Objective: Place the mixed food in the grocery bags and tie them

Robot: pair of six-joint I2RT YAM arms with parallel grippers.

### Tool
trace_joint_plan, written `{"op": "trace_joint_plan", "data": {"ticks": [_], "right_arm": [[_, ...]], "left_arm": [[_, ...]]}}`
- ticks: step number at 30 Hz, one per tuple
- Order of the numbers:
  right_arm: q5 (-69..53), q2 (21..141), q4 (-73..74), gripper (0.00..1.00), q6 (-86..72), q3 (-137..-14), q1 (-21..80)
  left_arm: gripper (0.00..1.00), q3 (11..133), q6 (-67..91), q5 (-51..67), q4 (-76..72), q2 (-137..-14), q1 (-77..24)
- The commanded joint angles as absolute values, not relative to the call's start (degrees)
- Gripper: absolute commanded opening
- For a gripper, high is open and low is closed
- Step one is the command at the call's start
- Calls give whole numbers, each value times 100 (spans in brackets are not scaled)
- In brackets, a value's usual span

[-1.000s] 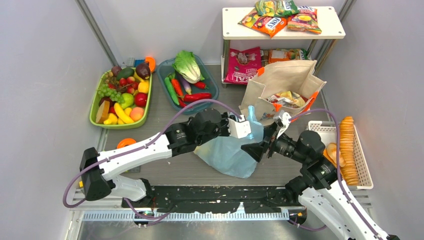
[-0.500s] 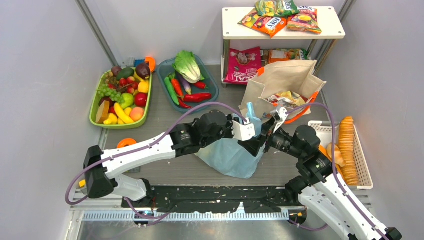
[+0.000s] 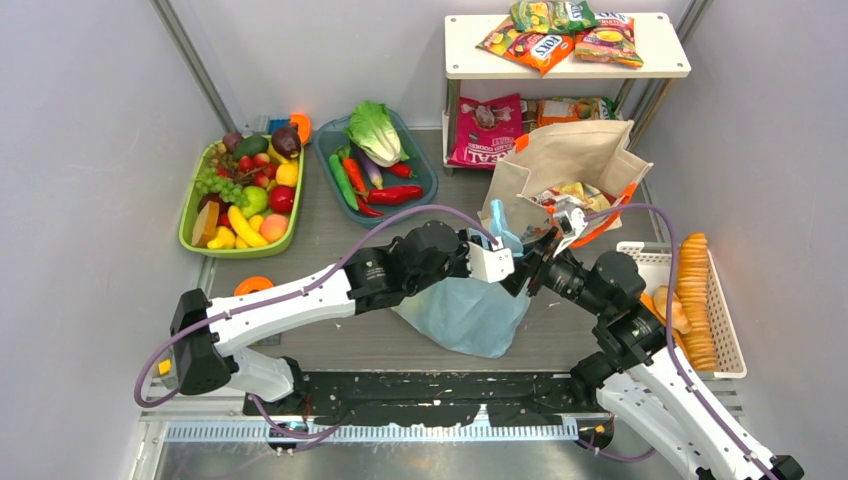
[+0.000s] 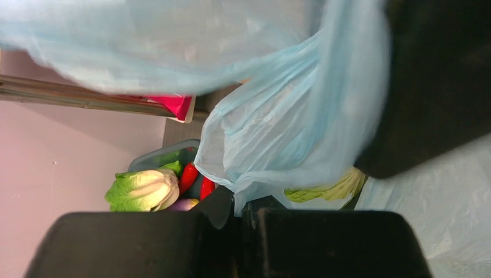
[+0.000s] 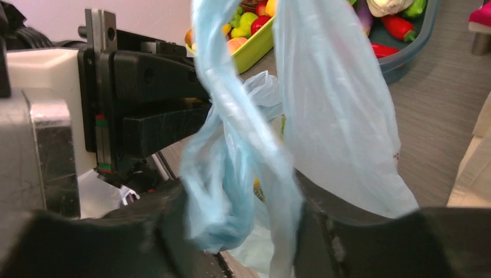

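Grey table (image 3: 330,225), light-blue plastic bag (image 3: 465,315) at near centre, left gripper (image 3: 508,262) clenched on its twisted handle, right gripper (image 5: 240,231) jaws straddling same handle, grip undeterminable.

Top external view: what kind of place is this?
Likely a robot test cell staged as a grocery-packing station: a tray of toy fruit, a shelf of snack packets, and a canvas tote beside a blue plastic bag.
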State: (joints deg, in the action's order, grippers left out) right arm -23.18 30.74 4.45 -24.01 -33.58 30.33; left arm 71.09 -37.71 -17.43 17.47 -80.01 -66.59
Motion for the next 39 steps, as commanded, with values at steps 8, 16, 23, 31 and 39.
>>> {"op": "trace_joint_plan", "data": {"ticks": [8,16,23,31,39], "right_arm": [[-1785,2983,121,6,-2565,-3526,3063],[-1815,2999,417,5,-2293,-3619,3060],[-1618,2976,754,5,-2009,-3696,3059],[-1688,3085,849,5,-1781,-3757,3059],[-1834,3195,855,5,-1738,-3865,3059]], "left_arm": [[0,7084,-3764,-1594,1274,-7787,-6697],[28,6667,-3559,-1539,906,-7395,-6697],[55,6331,-2754,-1601,742,-6610,-6694],[77,6952,-853,-1266,1296,-6019,-6529],[76,8004,1538,746,1235,-6885,-5747]]}}
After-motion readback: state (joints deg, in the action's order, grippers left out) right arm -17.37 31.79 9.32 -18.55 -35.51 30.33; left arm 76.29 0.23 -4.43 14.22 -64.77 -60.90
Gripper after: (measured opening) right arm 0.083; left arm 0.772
